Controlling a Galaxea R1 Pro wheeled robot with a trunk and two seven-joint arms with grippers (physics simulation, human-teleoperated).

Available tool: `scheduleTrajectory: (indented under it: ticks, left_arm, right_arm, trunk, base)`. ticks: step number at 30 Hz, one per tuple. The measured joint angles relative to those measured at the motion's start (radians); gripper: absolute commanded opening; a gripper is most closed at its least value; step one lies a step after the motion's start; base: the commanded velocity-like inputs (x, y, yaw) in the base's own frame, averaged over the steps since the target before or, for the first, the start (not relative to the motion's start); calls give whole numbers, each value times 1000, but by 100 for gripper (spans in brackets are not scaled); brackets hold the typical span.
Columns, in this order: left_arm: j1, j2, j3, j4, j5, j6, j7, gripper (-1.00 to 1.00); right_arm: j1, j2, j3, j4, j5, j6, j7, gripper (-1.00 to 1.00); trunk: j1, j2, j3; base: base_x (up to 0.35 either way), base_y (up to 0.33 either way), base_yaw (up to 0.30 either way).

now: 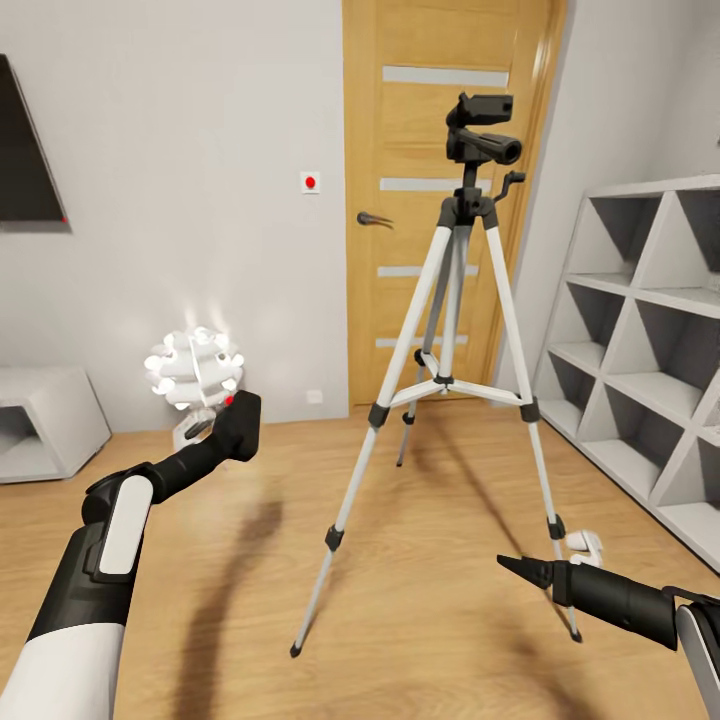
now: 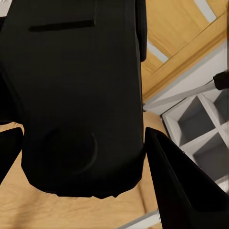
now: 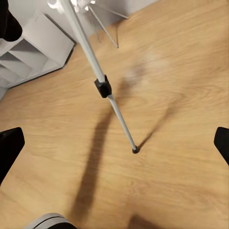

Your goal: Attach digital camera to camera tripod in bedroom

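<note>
1. The tall silver-legged camera tripod (image 1: 455, 370) with black clamps stands spread on the light wood floor (image 1: 430, 610) before the wooden door (image 1: 445, 200), its black head (image 1: 480, 130) carrying a long pan handle.
2. The left gripper (image 1: 238, 420), raised at the left of the head view, has its jaws clamped on the small black boxy digital camera (image 2: 76, 95), red button (image 1: 229, 400) showing; camera and tripod are well apart.
3. The right gripper (image 1: 515, 568) hangs low beside a tripod leg (image 3: 102, 83); its jaws appear apart in the wrist view, though the head view is unclear.
4. A white globe lamp (image 1: 195, 368) glows behind the left gripper; a grey cube shelf (image 1: 650, 330) lines the right wall.
</note>
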Motion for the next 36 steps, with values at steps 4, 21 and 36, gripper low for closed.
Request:
scheduleTrajectory:
  ticks: [4,21,36]
  left_arm:
    - [0,0,0,0,-2,0,1,-100]
    - [0,0,-1,-1,-1,0,2,-100]
    - [0,0,-1,-1,1,0,3,-100]
  right_arm:
    - [0,0,0,0,0,0,0,100]
    - [0,-1,3,1,0,0,-1,100]
    - [0,0,66,2,4,-2,-3,100]
  trunk:
    - [-2,1,15]
    - [-50,86,72]
    - [-107,191,119]
  base:
    - [0,0,0]
    - [0,0,0]
    - [0,0,0]
